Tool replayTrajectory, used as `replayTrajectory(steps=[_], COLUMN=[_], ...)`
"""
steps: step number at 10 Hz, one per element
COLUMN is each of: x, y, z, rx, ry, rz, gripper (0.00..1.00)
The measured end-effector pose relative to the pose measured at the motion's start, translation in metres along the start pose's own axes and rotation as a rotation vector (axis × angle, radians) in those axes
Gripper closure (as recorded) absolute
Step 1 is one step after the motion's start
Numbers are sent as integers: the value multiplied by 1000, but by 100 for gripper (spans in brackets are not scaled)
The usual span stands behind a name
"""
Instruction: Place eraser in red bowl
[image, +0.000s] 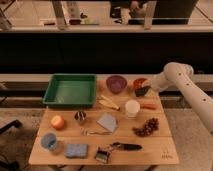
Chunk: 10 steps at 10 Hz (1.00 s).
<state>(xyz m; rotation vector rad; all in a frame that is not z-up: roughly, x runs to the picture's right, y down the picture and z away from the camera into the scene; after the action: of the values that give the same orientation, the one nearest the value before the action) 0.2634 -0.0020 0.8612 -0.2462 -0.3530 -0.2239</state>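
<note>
The red bowl (137, 82) stands at the back right of the wooden table, just right of the purple bowl (116, 83). My gripper (145, 90) reaches in from the right on the white arm (175, 75) and sits at the red bowl's front right rim. It is shut on the eraser (141, 92), a dark flat block held over the bowl's edge and partly covering the rim. I cannot tell whether the eraser touches the bowl.
A green tray (71, 90) is at the back left. A white cup (132, 108), an orange stick (148, 106), grapes (146, 127), a black-handled brush (115, 149), a blue sponge (76, 150), a blue cup (49, 141), an orange (57, 122) and a grey cloth (107, 122) lie on the table.
</note>
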Motion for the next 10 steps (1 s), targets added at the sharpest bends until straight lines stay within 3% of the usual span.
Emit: replayTrajectory(steps=[5,10], x=[14,36], y=[-9,-35], z=[-1,8], rx=[72,126], ry=[15,19], rz=[-24,-49], gripper=[95,95])
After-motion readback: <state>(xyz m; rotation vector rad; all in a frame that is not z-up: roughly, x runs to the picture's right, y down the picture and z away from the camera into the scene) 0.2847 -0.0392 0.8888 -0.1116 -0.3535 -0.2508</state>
